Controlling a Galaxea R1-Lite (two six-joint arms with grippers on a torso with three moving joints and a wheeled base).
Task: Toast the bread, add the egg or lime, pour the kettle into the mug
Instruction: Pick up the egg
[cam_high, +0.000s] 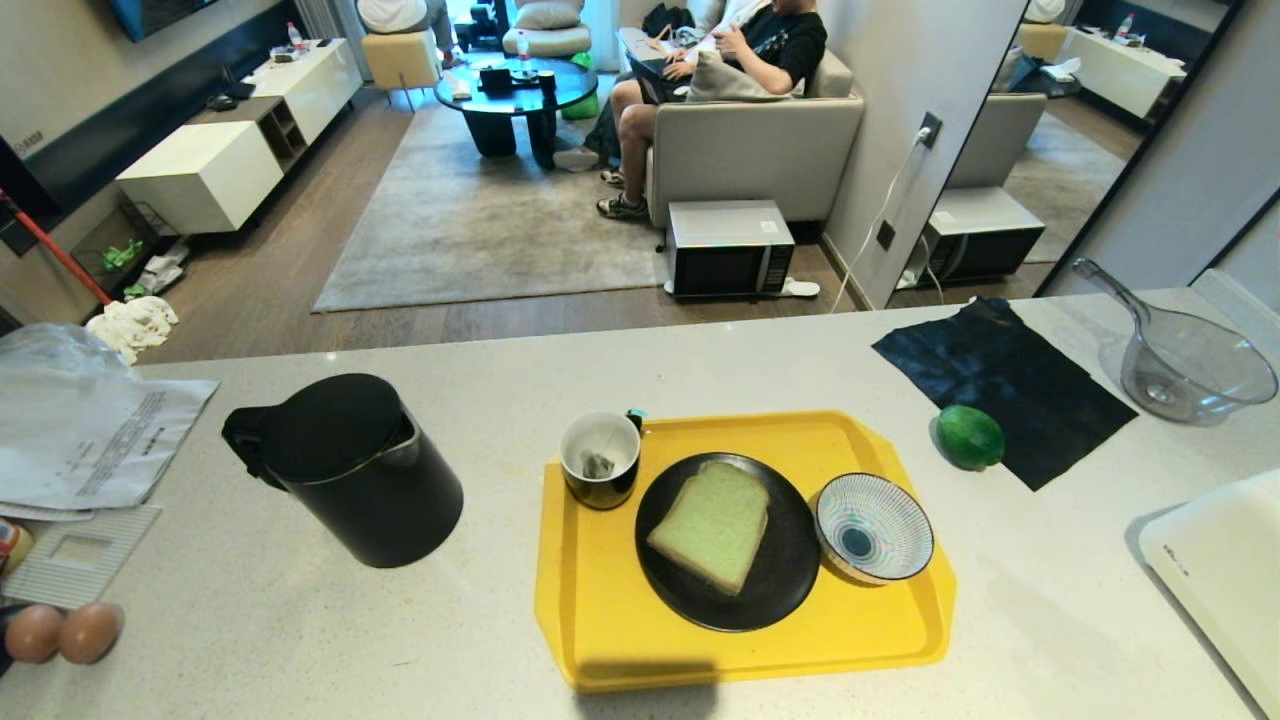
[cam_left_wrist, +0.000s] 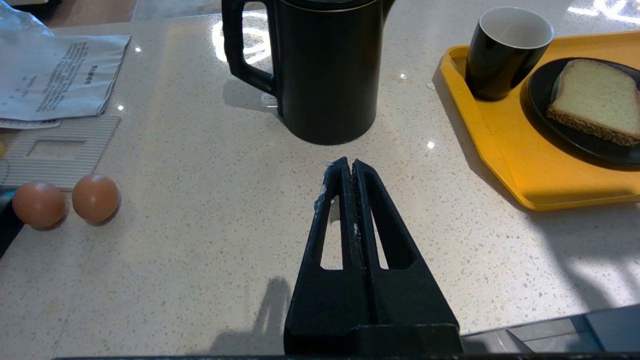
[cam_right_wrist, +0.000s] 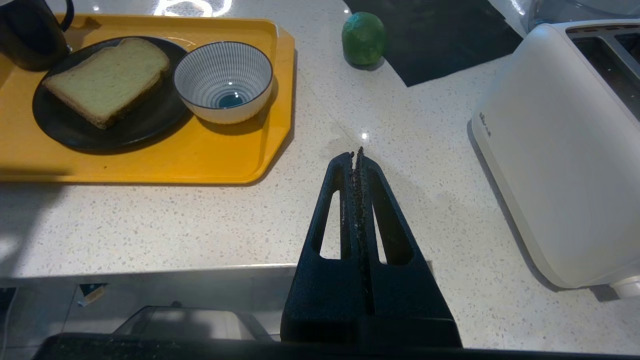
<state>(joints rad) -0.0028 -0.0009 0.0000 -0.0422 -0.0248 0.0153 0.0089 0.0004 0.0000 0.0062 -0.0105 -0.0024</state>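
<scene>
Home kitchen counter (cam_high: 480, 620) with toaster (cam_right_wrist: 560, 150), facing living-room sofa (cam_high: 750, 150).

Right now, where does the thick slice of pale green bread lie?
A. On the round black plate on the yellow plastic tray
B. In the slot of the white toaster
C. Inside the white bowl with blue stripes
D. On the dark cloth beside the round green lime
A: the head view shows the bread flat on the black plate, which sits on the yellow tray between the black mug and the striped bowl.
</scene>
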